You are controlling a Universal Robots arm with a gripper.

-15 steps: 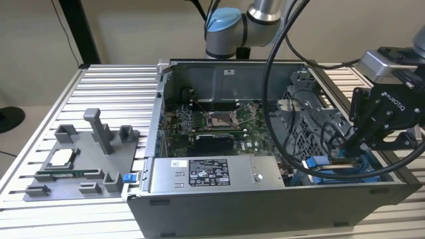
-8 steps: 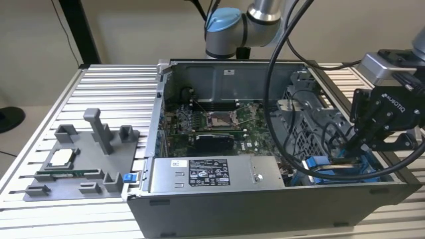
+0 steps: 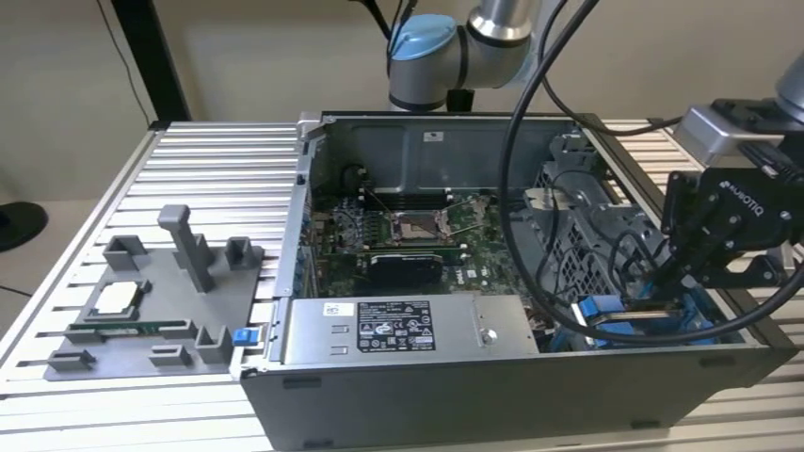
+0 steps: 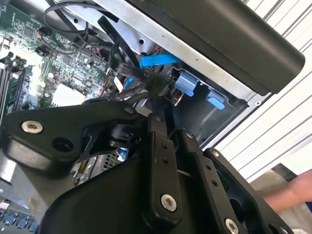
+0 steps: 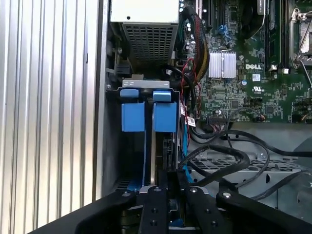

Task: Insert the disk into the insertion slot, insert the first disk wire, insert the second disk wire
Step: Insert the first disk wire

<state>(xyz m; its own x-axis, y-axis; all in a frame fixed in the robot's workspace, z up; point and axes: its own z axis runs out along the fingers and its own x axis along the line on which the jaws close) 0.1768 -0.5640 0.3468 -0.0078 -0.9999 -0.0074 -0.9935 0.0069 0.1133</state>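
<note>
The disk [image 3: 638, 317] sits in its bright blue carrier [image 5: 165, 117] at the front corner of the open computer case, on the exterior view's right, lying in the insertion slot [image 5: 111, 146] beside the case wall. The carrier's two blue tabs [image 4: 185, 83] face the power supply. My black gripper [image 3: 684, 282] stands over the disk's other end, its fingers drawn together on a black disk wire's plug in both wrist views [image 5: 162, 178] [image 4: 157, 95]. Loose black disk wires [image 5: 234, 156] loop just beside the gripper, and a blue flat cable [image 4: 158, 61] lies close to the fingertips.
The grey power supply box [image 3: 377, 330] fills the case front next to the slot. The motherboard [image 3: 402, 235] lies deeper inside. A grey fixture [image 3: 151, 301] with small parts rests on the ribbed table. A person's hand [image 4: 292, 195] shows outside the case.
</note>
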